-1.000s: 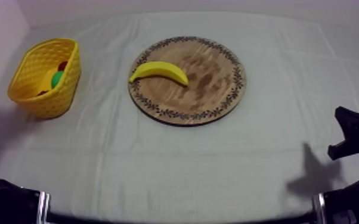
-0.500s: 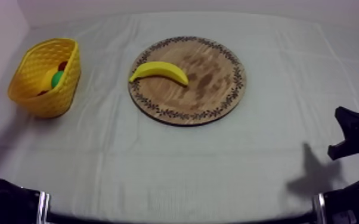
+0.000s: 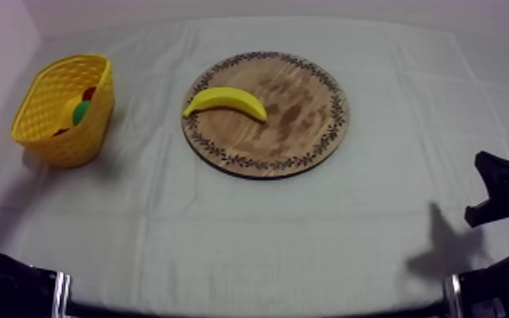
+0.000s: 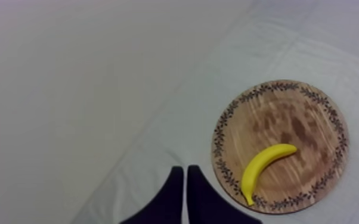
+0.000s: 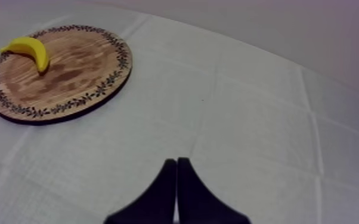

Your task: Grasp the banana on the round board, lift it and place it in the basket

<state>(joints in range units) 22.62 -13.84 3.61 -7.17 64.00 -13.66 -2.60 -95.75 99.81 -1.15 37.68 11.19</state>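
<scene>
The yellow banana (image 3: 224, 100) lies on the left part of the round wooden board (image 3: 300, 118), its curve arching toward the far side. The yellow basket (image 3: 84, 139) stands at the table's left, well apart from the board. My left gripper (image 4: 185, 177) is shut on nothing, its fingers together as a narrow wedge, short of the board (image 4: 295, 119) and the banana (image 4: 264, 168). My right gripper (image 5: 176, 170) is also shut and holds nothing. It hangs over bare cloth, far from the board (image 5: 74, 71) and banana (image 5: 30, 49).
Inside the basket lie a green fruit (image 3: 80, 112) and a small red fruit (image 3: 89, 93). The arms' black parts sit at the lower left (image 3: 4, 283) and lower right (image 3: 503, 194) edges. Grey-white cloth stretches between them and the board.
The dark shadow on the cloth below and left of the basket is still there. The banana, board, basket and right arm have not moved.
</scene>
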